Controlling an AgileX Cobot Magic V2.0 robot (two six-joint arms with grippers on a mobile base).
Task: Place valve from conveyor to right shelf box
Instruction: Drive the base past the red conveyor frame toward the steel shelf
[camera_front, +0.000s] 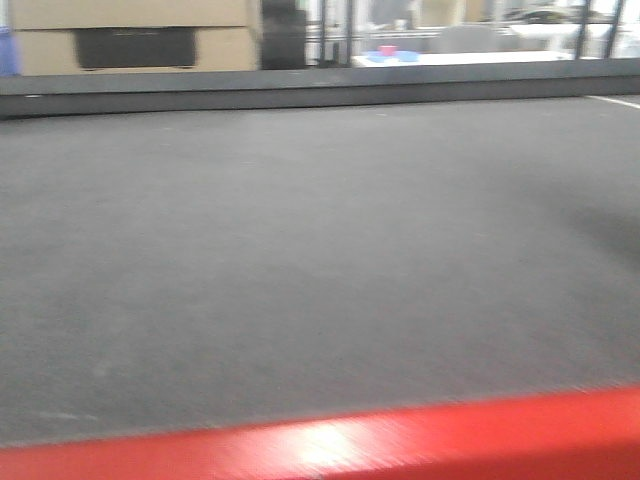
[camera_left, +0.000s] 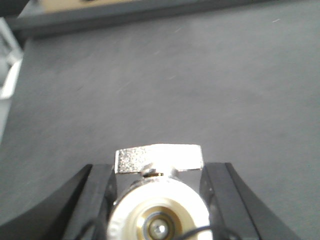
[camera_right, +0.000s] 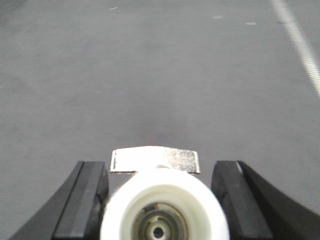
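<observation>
A silver metal valve (camera_left: 159, 165) with a round, brass-centred end is clamped between the black fingers (camera_left: 97, 195) of the left gripper (camera_left: 160, 172), over the flat, dark grey woven conveyor belt (camera_left: 165, 85). A second valve (camera_right: 164, 205), white-capped, sits between the right gripper (camera_right: 160, 167) fingers (camera_right: 85, 200) over the same belt. Whether they squeeze it, I cannot tell. A black rail (camera_front: 300, 92) edges the belt's far side and a red edge (camera_front: 420, 440) its near side.

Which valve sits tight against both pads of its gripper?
The valve in the left gripper: its body meets both pads, whereas the valve in the right gripper shows gaps beside its handle.
</observation>
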